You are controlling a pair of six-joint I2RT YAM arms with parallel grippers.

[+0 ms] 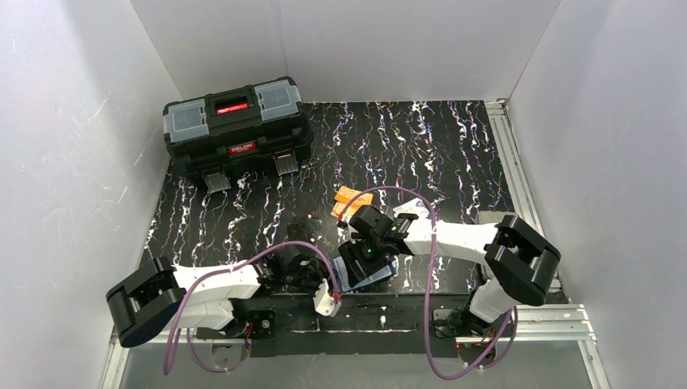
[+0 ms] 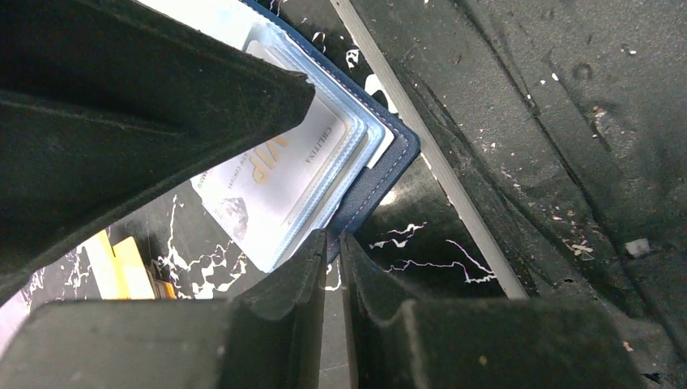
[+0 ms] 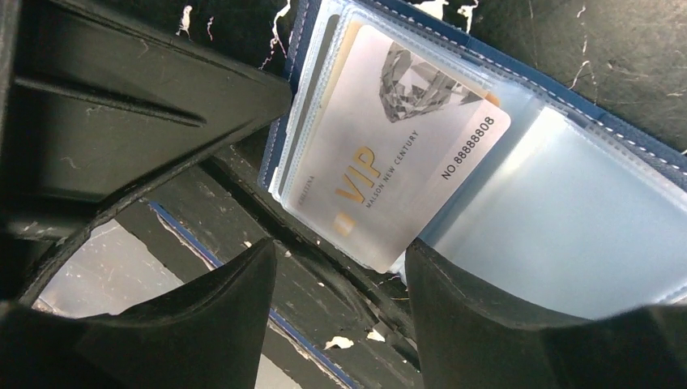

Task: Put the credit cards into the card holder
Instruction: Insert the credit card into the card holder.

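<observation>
Left gripper (image 2: 332,240) seems to pinch the wallet (image 2: 390,162) edge. Right gripper (image 3: 339,253) hangs open above the wallet's white card (image 3: 389,154).

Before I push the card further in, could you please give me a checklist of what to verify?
1. Card holder lies open: ok.
2. VIP card fully in its pocket: not ok, one end sticks out.
3. Right gripper open at that end: ok.
4. Left gripper shut, gripping the holder's edge: cannot tell.
5. Orange cards loaded: not ok, lying on the table.
</observation>
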